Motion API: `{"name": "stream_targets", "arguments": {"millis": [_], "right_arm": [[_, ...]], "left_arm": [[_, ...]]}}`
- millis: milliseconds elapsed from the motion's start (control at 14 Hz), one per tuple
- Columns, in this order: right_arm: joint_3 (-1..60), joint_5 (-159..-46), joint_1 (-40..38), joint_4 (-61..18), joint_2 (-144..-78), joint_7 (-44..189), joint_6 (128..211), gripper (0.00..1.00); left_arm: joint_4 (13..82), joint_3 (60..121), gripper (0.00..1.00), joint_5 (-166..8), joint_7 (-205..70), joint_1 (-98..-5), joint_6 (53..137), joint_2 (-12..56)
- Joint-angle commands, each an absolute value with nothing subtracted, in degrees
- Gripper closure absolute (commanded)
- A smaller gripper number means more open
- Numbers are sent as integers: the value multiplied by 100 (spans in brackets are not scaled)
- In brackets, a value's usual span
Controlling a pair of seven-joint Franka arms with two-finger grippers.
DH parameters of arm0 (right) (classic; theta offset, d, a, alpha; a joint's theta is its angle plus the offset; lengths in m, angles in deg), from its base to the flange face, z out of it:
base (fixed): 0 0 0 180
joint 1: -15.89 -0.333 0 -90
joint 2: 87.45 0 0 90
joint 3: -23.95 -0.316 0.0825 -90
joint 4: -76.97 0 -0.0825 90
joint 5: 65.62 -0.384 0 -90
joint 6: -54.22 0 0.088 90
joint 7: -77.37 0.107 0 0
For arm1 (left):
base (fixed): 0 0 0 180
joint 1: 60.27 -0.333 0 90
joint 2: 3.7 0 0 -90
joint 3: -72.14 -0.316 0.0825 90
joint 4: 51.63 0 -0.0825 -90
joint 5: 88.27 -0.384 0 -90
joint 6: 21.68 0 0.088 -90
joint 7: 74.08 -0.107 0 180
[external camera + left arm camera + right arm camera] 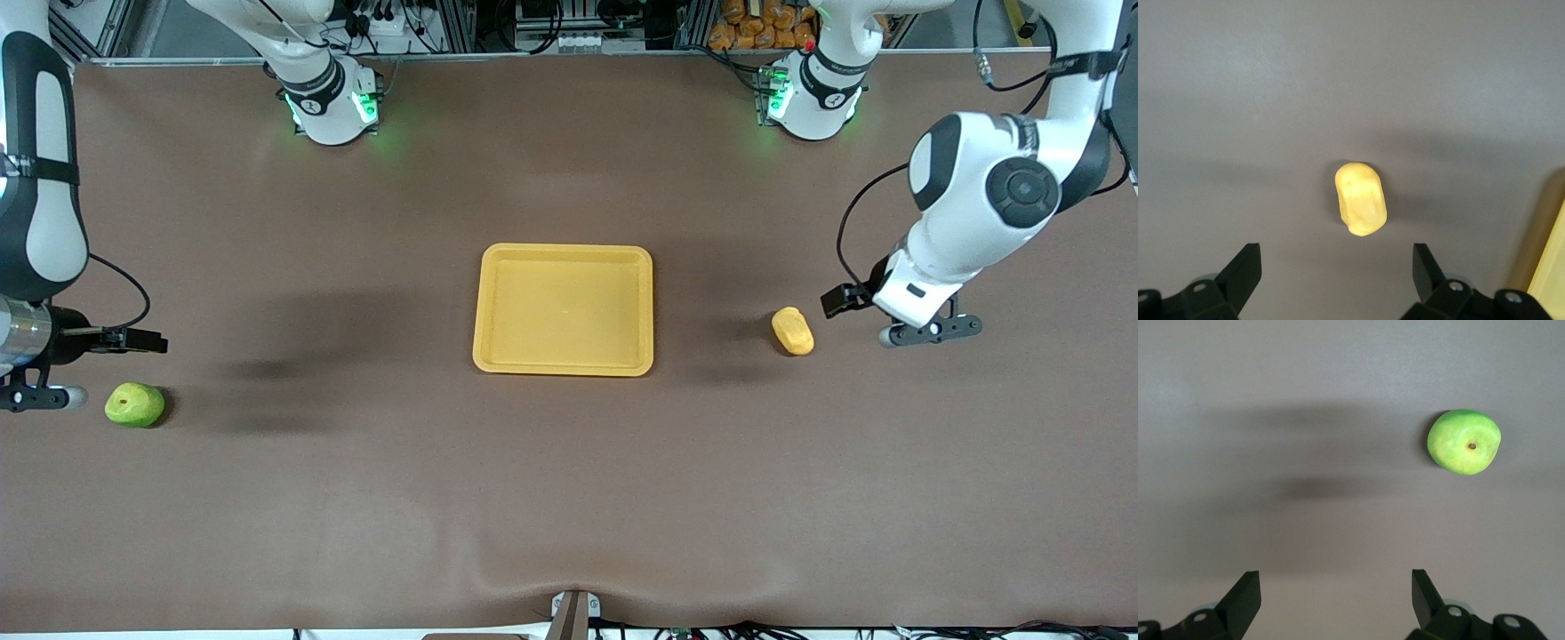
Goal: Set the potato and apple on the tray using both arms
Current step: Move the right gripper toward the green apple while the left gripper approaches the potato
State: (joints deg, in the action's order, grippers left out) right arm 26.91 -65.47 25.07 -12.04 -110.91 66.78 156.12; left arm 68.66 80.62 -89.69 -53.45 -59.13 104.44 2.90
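Front view — potato (792, 330), apple (135, 404) off tray (564, 363)

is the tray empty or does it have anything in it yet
Empty. The tray shows only its bare yellow floor; the potato and the apple both lie on the table outside it.

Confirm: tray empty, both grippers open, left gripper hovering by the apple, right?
Not quite. The left gripper hovers by the potato, as the left wrist view shows. The apple lies by the right gripper. Tray empty, both grippers open: correct.
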Motion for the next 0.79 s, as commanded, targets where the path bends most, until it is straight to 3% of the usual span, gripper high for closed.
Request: {"name": "stream_targets", "arguments": {"millis": [0, 714], "right_arm": [[2615, -6535, 2714, -1022, -11407, 6726, 15740, 0], [2615, -6491, 3303, -995, -12119, 6656, 16680, 0]], "left_arm": [[6852, 8190, 0, -8941, -4704, -5912, 10576, 482], [7300, 8207, 0, -8950, -3647, -5842, 11771, 1273]]}}
